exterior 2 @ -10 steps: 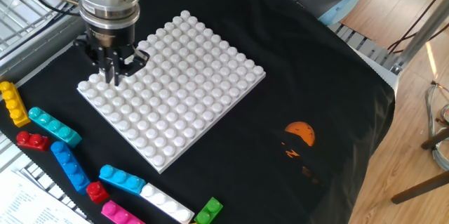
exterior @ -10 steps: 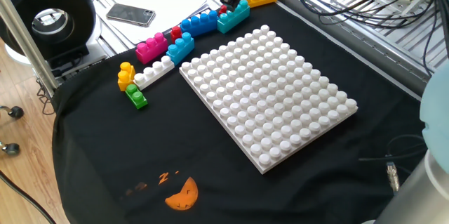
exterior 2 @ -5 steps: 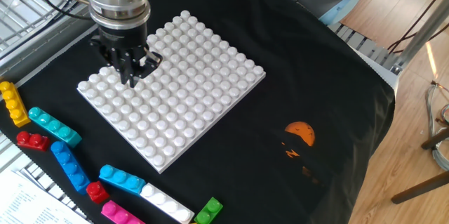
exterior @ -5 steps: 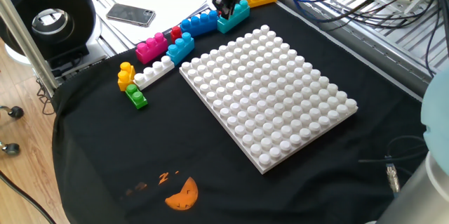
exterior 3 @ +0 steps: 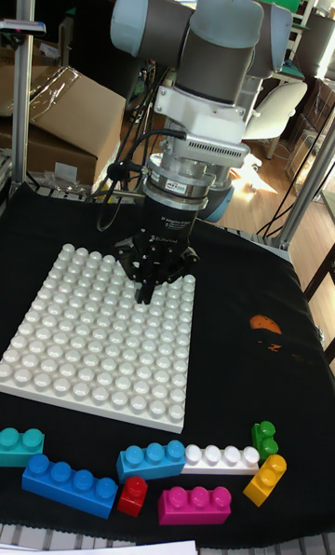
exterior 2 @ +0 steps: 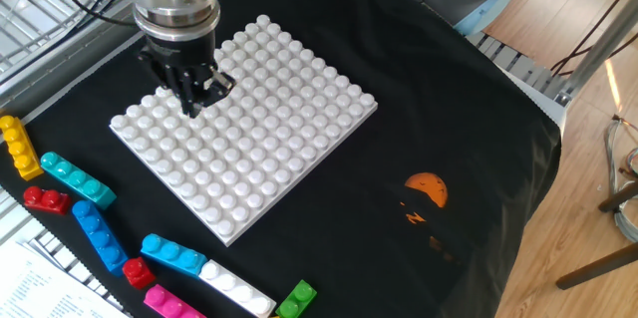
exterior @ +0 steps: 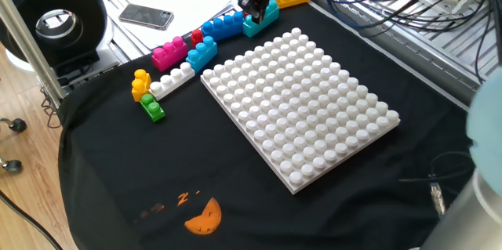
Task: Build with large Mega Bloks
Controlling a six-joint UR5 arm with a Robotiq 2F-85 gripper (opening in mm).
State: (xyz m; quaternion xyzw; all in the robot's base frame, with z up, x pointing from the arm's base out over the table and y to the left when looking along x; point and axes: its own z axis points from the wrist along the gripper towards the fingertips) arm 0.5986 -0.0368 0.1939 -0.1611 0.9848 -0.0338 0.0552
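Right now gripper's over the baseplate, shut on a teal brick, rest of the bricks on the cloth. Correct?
Not quite: the gripper holds nothing, as the tall fixed view shows. It is over the baseplate; the teal brick and the other bricks lie on the cloth.

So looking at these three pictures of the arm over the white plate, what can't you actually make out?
- Fingers: closed or nearly closed and apparently empty in the other fixed view; a small gap cannot be ruled out.
- One fixed view: the gripper's body covers part of the teal brick.
- Tall fixed view: teal brick cut by the left edge.
- Other fixed view: pink brick cut by the bottom edge.
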